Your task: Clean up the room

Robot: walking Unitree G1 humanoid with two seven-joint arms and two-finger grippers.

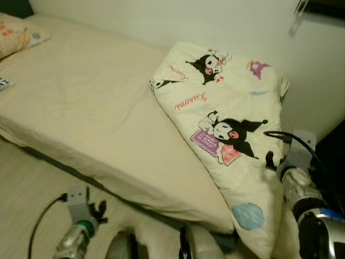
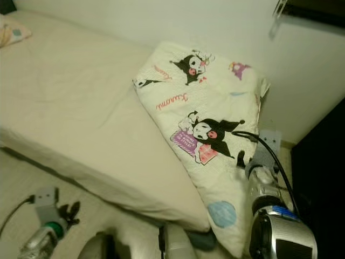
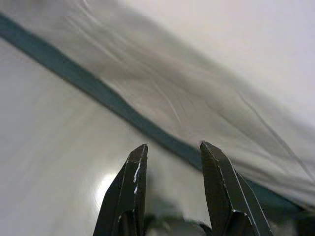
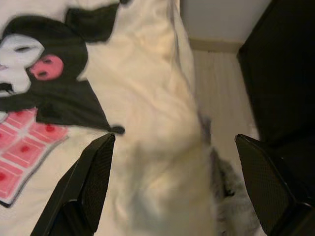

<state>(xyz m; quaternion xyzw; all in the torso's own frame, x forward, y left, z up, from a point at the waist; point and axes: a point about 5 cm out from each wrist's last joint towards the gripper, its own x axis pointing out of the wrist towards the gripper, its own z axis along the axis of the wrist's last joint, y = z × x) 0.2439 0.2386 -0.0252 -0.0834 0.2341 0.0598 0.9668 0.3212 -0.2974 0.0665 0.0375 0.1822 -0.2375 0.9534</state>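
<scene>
A folded cream quilt (image 1: 226, 124) printed with black cartoon figures lies over the foot of the bed (image 1: 91, 108), its lower end hanging off the mattress corner. My right gripper (image 1: 272, 159) is at the quilt's right edge. In the right wrist view the right gripper (image 4: 174, 140) is open wide, with the quilt (image 4: 147, 98) just beyond its fingers and nothing held. My left gripper (image 1: 98, 209) hangs low over the floor beside the bed. In the left wrist view the left gripper (image 3: 173, 145) is open and empty, facing the mattress edge (image 3: 162, 98).
A patterned pillow (image 1: 16, 32) lies at the bed's head, with a small object (image 1: 4, 83) on the sheet near it. Dark furniture (image 2: 323, 178) stands close on the right, leaving a narrow strip of floor (image 4: 221, 93). Something grey and fuzzy (image 4: 229, 196) lies there. Pale floor (image 1: 27, 178) runs along the bed.
</scene>
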